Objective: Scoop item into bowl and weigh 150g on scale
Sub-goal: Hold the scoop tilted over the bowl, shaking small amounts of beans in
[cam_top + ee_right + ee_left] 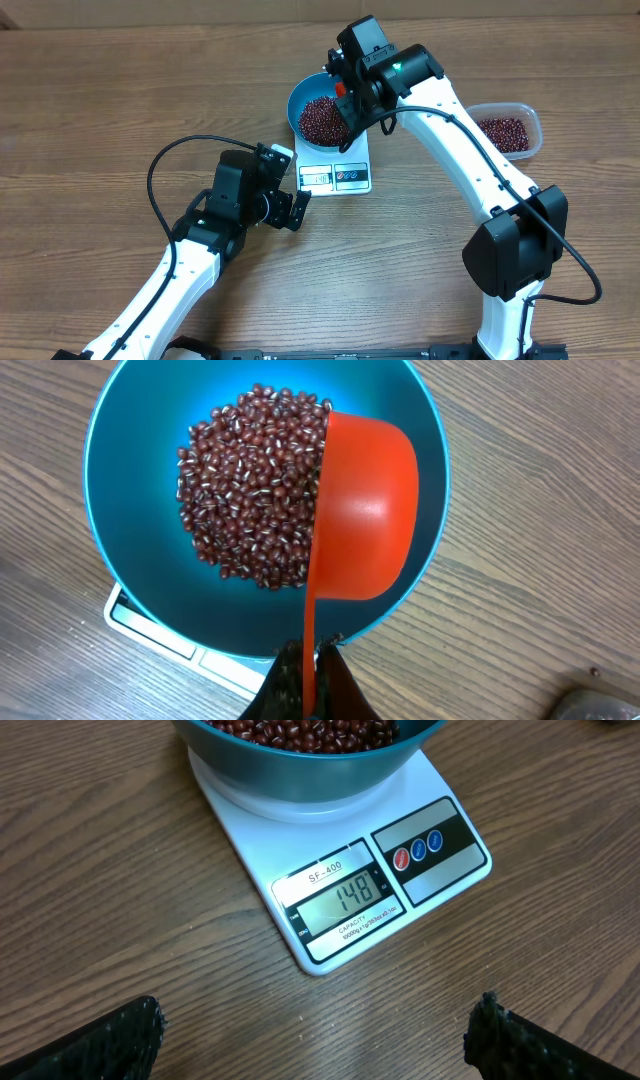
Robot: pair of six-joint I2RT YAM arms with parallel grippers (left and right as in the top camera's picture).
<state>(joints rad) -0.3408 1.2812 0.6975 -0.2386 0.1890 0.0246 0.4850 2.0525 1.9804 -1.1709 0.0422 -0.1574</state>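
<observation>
The tabletop [100,80] is a brown wood-grain board, its grain running side to side. Near the middle a small white scale [335,177] lies flat on it, with a display panel at one end. Well apart from the scale, to the right, a clear plastic tub [536,130] also sits directly on the wood.

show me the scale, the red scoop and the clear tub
scale [345,897], left wrist view, on its display panel
red scoop [365,510], right wrist view, on its rounded cup
clear tub [536,125], overhead view, on its right rim
</observation>
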